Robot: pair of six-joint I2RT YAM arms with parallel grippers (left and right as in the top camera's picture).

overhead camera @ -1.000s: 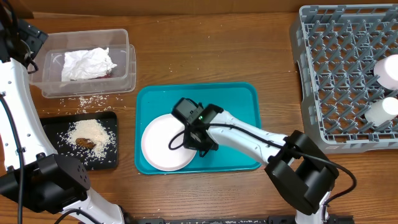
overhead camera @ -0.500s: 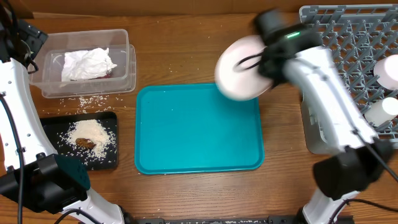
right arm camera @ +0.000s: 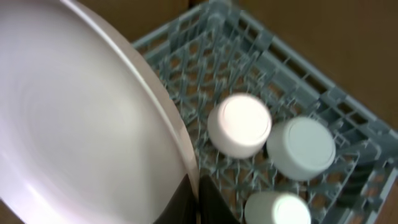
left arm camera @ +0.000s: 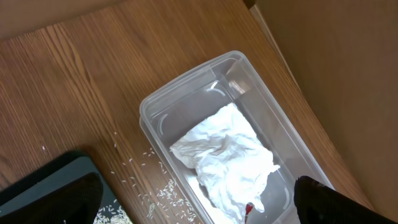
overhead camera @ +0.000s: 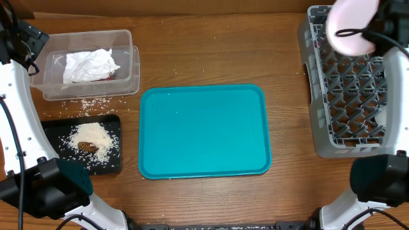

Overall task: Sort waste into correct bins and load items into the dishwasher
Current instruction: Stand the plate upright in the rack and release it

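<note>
My right gripper (right arm camera: 198,202) is shut on the rim of the round white plate (right arm camera: 81,124) and holds it tilted above the grey dish rack (right arm camera: 298,68). In the overhead view the plate (overhead camera: 350,25) hangs over the rack's (overhead camera: 345,102) far side, with the right gripper (overhead camera: 378,22) beside it. Three white cups (right arm camera: 239,124) stand upside down in the rack. My left gripper (left arm camera: 199,211) is open above the clear tub (left arm camera: 186,87), which holds the crumpled napkin (left arm camera: 227,155) and a bit of red wrapper (left arm camera: 249,208).
The teal serving tray (overhead camera: 204,131) lies bare at the table's middle. The black tray (overhead camera: 57,128) at front left holds a rice pile and the brown scrap (overhead camera: 88,147). Loose rice grains (overhead camera: 89,102) lie between the clear tub (overhead camera: 128,41) and the black tray.
My right gripper lifted the plate off the teal tray and carried it up and to the right, over the dish rack. The left arm has not moved.
</note>
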